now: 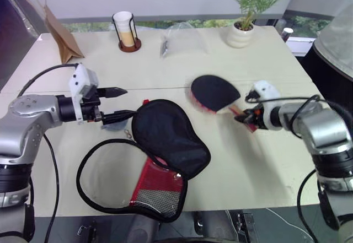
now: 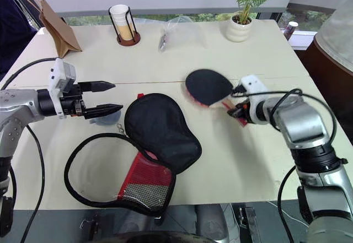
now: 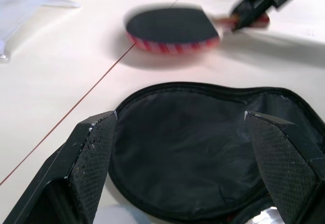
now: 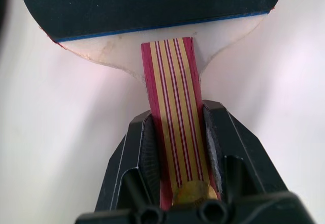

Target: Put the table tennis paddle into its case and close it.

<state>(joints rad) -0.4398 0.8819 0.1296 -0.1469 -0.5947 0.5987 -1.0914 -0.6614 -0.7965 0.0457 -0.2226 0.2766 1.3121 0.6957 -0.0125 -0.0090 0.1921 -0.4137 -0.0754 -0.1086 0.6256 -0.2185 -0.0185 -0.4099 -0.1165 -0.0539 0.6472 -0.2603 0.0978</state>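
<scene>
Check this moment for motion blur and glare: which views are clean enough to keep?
Left wrist view: the table tennis paddle and right gripper are smeared by motion, while the case and left gripper's fingers are sharp. Right wrist view: handle crisp between the pads, table washed out pale. Head views: even light, soft shadows, plant top bright.

left gripper (image 1: 122, 102) — jaws apart | right gripper (image 1: 244, 116) — jaws clamped

Paper bag (image 1: 58, 31), cup holder (image 1: 127, 32), potted plant (image 1: 245, 22) on table (image 1: 253, 160).
</scene>
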